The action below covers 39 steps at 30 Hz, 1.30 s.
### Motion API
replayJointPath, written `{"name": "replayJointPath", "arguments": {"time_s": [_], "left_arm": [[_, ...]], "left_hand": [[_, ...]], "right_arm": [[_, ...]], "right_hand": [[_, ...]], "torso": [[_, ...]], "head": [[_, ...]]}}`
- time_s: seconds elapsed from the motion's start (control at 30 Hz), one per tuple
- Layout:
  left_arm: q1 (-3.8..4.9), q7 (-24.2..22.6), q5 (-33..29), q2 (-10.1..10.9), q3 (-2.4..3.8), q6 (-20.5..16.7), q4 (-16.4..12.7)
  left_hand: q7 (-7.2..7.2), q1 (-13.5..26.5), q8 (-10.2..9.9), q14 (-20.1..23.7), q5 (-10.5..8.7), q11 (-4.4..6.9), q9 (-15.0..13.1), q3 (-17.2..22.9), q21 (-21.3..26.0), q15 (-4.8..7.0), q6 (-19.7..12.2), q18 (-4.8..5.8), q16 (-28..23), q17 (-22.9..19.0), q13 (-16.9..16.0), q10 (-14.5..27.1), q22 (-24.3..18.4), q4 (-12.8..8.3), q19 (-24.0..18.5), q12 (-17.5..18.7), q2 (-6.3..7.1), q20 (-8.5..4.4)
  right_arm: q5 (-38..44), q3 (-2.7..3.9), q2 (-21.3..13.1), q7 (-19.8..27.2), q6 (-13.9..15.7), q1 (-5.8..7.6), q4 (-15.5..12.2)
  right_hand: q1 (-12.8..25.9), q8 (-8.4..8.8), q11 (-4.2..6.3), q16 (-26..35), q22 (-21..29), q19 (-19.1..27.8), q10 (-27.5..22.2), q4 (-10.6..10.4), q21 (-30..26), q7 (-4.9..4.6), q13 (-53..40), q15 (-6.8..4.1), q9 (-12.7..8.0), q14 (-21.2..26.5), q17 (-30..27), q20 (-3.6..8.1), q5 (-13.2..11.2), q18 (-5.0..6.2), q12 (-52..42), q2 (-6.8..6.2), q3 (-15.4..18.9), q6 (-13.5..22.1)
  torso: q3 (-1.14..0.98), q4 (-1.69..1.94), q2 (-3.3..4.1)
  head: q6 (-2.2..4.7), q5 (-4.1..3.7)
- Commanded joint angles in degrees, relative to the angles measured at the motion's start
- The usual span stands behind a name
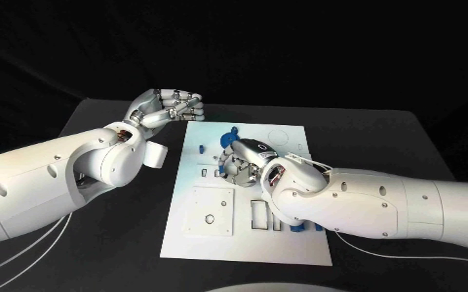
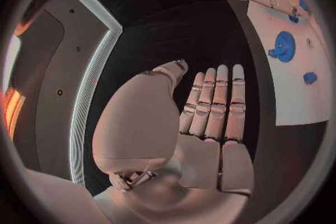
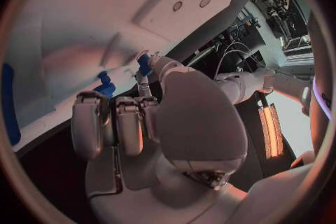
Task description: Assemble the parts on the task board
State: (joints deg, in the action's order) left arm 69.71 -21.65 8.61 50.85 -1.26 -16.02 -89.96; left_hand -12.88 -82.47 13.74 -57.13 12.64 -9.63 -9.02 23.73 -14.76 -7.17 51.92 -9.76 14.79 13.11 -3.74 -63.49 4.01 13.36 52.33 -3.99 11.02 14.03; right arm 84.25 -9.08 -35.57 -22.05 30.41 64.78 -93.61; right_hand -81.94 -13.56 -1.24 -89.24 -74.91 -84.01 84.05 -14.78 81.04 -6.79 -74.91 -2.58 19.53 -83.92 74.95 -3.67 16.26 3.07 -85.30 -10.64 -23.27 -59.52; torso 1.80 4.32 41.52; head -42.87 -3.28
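Head view has the right robot hand (image 1: pixel 241 163) curled down over the white board's (image 1: pixel 293 238) middle, apparently pinching a small blue part (image 3: pixel 145 63), so it's nearer the work, while the left robot hand (image 1: pixel 168 108), empty with fingers curled in, hovers off the board's far left corner.

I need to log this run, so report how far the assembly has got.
Done: a blue gear and a small blue peg already sit on the white board. In hand: the right hand is raised over the board, a small blue part at its fingertips. The left hand hovers off the board, holding nothing. Left: several slots look unfilled.
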Motion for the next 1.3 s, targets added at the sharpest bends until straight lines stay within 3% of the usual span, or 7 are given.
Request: {"name": "replayJointPath", "arguments": {"time_s": [0.03,0.9,1.3], "left_arm": [[0.03,-0.16,-0.2,0.02,0.04,1.06,-0.19],[0.03,0.05,-0.2,0.28,0.04,1.2,-0.27],[0.03,0.12,-0.2,0.36,0.04,1.26,-0.26]], "left_hand": [[-0.08,0.34,-0.24,0.21,-0.26,0.04,-0.04,0.31,0.32,-0.27,-0.12,-0.81,-0.18,0.06,-0.09,-0.47,-0.07,-0.03,0.18,0.26,0.16,0.03],[-0.04,0.43,-0.23,0.18,-0.28,0.07,-0.06,0.37,0.36,-0.25,-0.09,-0.81,-0.23,0.14,-0.09,-0.51,-0.07,-0.06,0.22,0.26,0.21,0.02],[-0.04,0.43,-0.23,0.18,-0.28,0.07,-0.06,0.37,0.36,-0.25,-0.09,-0.81,-0.23,0.14,-0.09,-0.51,-0.07,-0.06,0.22,0.26,0.21,0.02]], "right_arm": [[2.46,0.01,-0.01,-1.01,-0.99,-0.12,0.09],[2.97,0.01,0.16,-1.29,-2.11,-0.4,0.52],[2.99,0.01,0.14,-1.31,-1.53,-0.41,0.52]], "right_hand": [[0.53,-1.96,0.54,-0.18,-8.33,-0.52,3.24,-0.05,0.11,1.63,-10.81,-0.31,3.0,-5.55,12.48,0.24,0.36,-0.64,-0.32,0.27,-0.15,-1.57],[2.17,-2.07,0.44,-0.1,-8.12,-0.34,2.95,-0.31,-0.31,1.48,-10.39,-0.27,3.08,-5.49,12.17,0.26,0.32,-0.56,0.17,-1.65,0.15,-1.07],[3.34,-1.44,-0.03,0.0,-7.78,-0.04,2.5,-0.69,-0.91,0.89,-9.78,0.06,2.79,-5.4,11.77,0.07,0.3,-0.44,0.87,-2.92,0.94,0.34]], "torso": [[0.02,0.01,-0.06],[0.05,-0.02,-0.09],[0.02,0.01,-0.08]], "head": [[-0.12,-0.01],[-0.31,0.14],[-0.21,0.09]]}}
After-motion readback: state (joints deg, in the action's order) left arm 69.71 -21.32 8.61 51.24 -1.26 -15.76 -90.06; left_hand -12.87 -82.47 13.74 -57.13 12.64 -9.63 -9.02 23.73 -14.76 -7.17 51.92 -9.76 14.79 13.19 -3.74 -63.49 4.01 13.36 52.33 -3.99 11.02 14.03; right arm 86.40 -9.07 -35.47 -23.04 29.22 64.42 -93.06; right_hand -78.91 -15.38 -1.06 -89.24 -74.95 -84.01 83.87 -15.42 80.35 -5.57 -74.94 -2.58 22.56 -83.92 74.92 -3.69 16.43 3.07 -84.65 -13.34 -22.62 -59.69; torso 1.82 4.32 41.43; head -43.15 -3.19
